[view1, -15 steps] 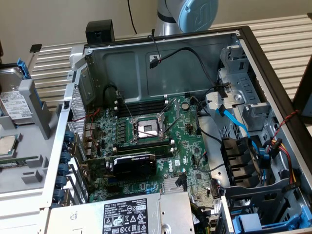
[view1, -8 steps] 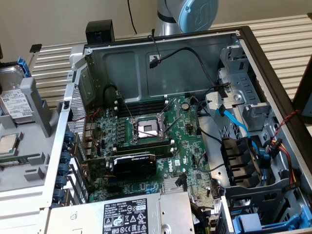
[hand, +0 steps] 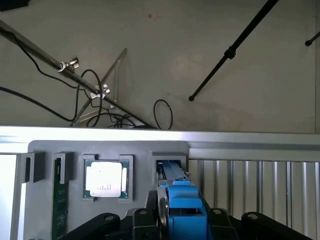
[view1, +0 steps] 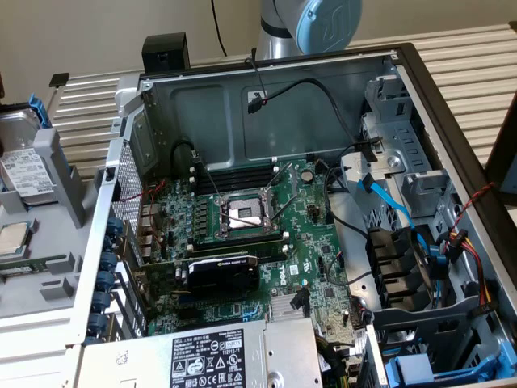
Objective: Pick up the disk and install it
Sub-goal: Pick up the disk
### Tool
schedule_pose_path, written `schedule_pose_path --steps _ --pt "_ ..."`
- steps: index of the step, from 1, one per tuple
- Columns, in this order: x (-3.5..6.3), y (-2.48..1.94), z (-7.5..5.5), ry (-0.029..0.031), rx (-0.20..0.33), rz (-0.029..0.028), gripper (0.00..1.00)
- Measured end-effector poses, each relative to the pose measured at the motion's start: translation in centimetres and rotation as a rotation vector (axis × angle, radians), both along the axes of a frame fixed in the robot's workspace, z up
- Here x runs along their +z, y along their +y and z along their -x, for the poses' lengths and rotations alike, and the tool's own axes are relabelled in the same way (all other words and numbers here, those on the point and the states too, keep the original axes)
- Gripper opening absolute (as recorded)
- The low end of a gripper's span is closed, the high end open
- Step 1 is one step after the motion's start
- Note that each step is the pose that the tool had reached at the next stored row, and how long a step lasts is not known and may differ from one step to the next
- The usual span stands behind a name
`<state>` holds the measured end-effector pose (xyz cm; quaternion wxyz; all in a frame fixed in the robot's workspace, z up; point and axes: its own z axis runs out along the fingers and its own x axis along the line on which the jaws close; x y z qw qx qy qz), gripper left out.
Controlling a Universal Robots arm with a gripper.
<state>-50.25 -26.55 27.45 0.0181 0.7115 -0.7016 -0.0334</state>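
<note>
The disk [hand: 182, 205] is seen edge-on in the wrist view, its bright blue carrier and silver edge rising from a slot of the grey parts tray [hand: 140, 150]. My gripper [hand: 180, 217] is shut on it, with a black finger [hand: 142, 220] against each side. In the exterior view the disk [view1: 24, 174] stands at the far left with its white label facing out and blue plastic at its top.
A square silver processor chip [hand: 106, 180] and a green memory stick [hand: 60, 200] sit in neighbouring tray pockets. The open computer case [view1: 283, 105] holds the motherboard, loose cables, a grey power-supply box [view1: 218, 356] and blue drive-bay parts [view1: 420, 368] at the exterior view's right.
</note>
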Motion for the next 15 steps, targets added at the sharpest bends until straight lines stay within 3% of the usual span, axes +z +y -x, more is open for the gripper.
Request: schedule_pose_path --steps 10,15 --pt "-0.03 -0.06 0.03 -0.0123 0.000 0.0000 0.38" --pt "-0.10 -0.06 0.09 -0.0152 0.000 0.0001 0.38"
